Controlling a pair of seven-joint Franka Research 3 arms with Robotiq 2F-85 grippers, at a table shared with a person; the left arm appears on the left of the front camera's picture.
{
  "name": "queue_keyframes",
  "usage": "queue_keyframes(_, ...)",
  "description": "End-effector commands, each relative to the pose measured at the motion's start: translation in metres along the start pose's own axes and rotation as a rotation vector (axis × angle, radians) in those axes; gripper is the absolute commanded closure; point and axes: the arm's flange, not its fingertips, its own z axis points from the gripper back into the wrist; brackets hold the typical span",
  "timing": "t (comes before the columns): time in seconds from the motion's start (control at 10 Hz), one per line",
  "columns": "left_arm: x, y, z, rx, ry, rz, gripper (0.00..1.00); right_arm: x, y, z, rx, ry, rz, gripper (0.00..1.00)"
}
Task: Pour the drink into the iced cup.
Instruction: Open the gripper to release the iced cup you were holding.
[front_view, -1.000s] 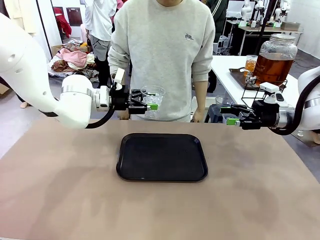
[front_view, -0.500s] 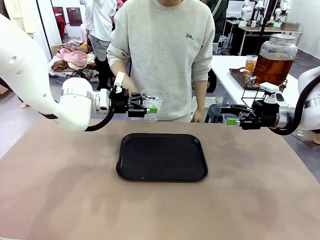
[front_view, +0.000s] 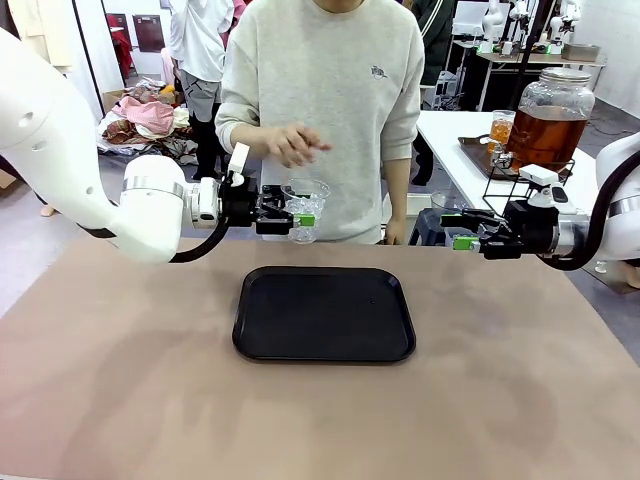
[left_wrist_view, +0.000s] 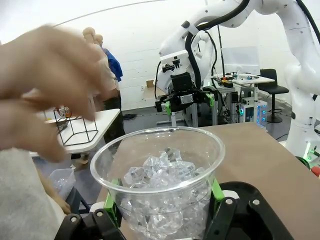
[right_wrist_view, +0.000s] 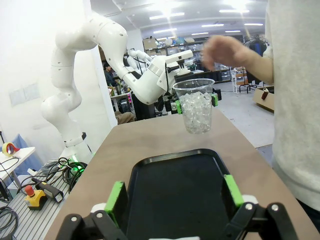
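A clear plastic iced cup (front_view: 304, 208) (left_wrist_view: 159, 185) (right_wrist_view: 195, 105) full of ice cubes hangs above the table's far edge, with my left gripper (front_view: 301, 213) (left_wrist_view: 162, 200) shut on its sides. Just above the cup the person's hand (front_view: 294, 143) (left_wrist_view: 47, 95) (right_wrist_view: 227, 52) hovers with loosely curled fingers. My right gripper (front_view: 460, 231) (right_wrist_view: 175, 197) stands open and empty above the table's far right, pointing left toward the cup. The amber-brown drink fills a big glass dispenser jar (front_view: 548, 120) on a side table at the back right.
A black tray (front_view: 324, 313) (right_wrist_view: 176, 187) lies in the middle of the brown table, under and in front of the cup. The person stands at the far side. A smaller glass of amber liquid (front_view: 500, 131) stands beside the jar.
The person's hand has come up from behind the cup and now hovers over it. The left gripper with the cup has stayed in place. The right arm has not moved.
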Motion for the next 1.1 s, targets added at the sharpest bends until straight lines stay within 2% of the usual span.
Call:
queue_keyframes(0.0, 0.0050, -0.0004, -0.0003, -0.001, -0.003, -0.007, 0.19, 0.0036, -0.0009, -0.0004, -0.005, 0.007, -0.010, 0.00)
queue_keyframes(1.0, 0.0050, -0.0004, -0.0003, -0.001, -0.003, -0.007, 0.19, 0.0036, -0.0009, -0.0004, -0.005, 0.007, -0.010, 0.00)
